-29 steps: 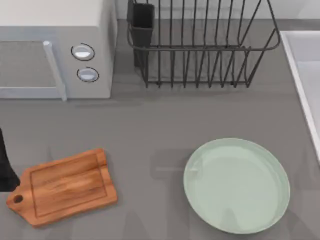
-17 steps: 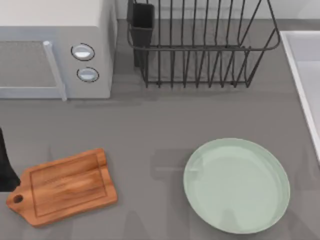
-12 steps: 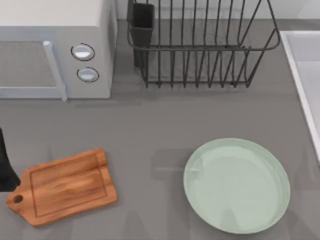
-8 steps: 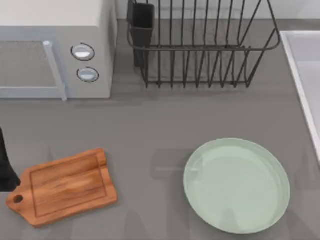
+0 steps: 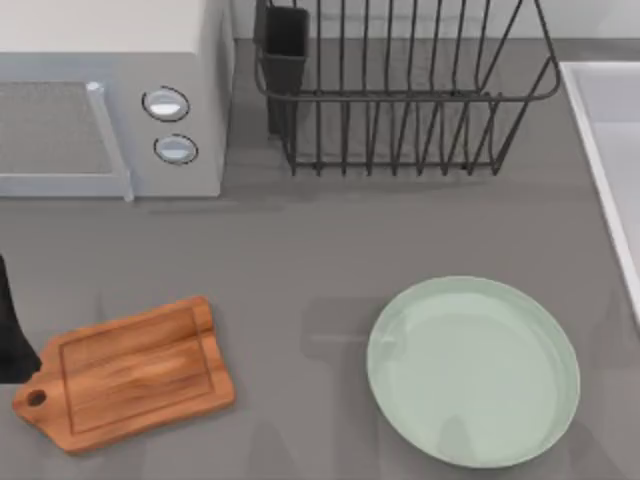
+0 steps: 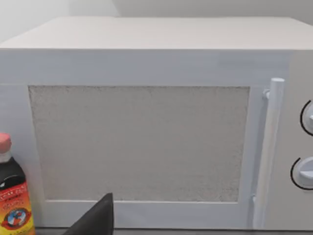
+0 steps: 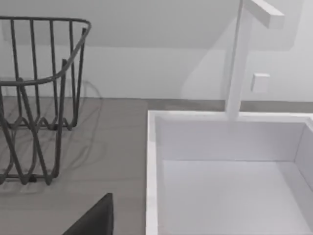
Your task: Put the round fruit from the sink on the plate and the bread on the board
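Right gripper (image 7: pixel 95 220) sits low over the counter. Wide or narrow? Can't tell from here. Just ahead of it runs the pale rim of the sink (image 7: pixel 151 147), w/ the basin opening beyond. The stretch of basin floor on show is bare, so where the round fruit lies in there can't be told, and the same goes for the bread. Past the basin stands the white faucet (image 7: pixel 237 63), and off to the gripper's side is the wire dish rack (image 7: pixel 29 98), nothing in it. Likely step: reach into the basin for the fruit. Judgement on handling: it's small, smooth, light and fairly firm, so prone to slip or roll. Best pinched across its middle, square on, moderate squeeze. Bread should be light but soft and would dent, so take it by the paler sides, gently. Back from the sink and nearer the table's middle, the mint plate (image 5: pixel 470 370) lies bare and ready. Well beyond it towards the left arm, the board (image 5: pixel 125 372) is bare too. Left gripper (image 6: pixel 95 220) is parked at the table's left edge, state also can't tell. It faces the shut microwave (image 6: pixel 142 142), w/ a dark sauce bottle (image 6: pixel 13 200) close by.
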Motion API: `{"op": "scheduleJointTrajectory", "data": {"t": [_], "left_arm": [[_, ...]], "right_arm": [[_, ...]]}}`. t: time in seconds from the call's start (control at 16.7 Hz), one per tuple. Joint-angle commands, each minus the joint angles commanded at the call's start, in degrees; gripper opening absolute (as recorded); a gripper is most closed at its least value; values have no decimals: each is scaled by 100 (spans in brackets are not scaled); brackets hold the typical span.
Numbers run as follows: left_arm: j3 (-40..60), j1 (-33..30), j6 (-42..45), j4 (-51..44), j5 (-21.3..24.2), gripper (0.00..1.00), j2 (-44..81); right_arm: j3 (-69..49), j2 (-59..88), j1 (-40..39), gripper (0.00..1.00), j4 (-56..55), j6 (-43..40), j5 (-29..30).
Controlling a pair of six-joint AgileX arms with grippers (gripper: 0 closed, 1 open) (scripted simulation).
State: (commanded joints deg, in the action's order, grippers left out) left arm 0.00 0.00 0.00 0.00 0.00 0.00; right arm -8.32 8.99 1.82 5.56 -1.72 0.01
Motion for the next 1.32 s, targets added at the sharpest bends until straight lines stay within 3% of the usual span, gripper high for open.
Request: {"op": "scheduleJointTrajectory", "data": {"t": [0.3,0.96,1.32], "left_arm": [[0,0,0,0,0,100,0],[0,0,0,0,0,100,0],[0,0,0,0,0,100,0]], "right_arm": [[-1854,2320,401,100,1226,-380,3],[-6713,8986,1445,100,4413,-1369,10],[-8241,11042,1774,100,5419,-1680,12]]}}
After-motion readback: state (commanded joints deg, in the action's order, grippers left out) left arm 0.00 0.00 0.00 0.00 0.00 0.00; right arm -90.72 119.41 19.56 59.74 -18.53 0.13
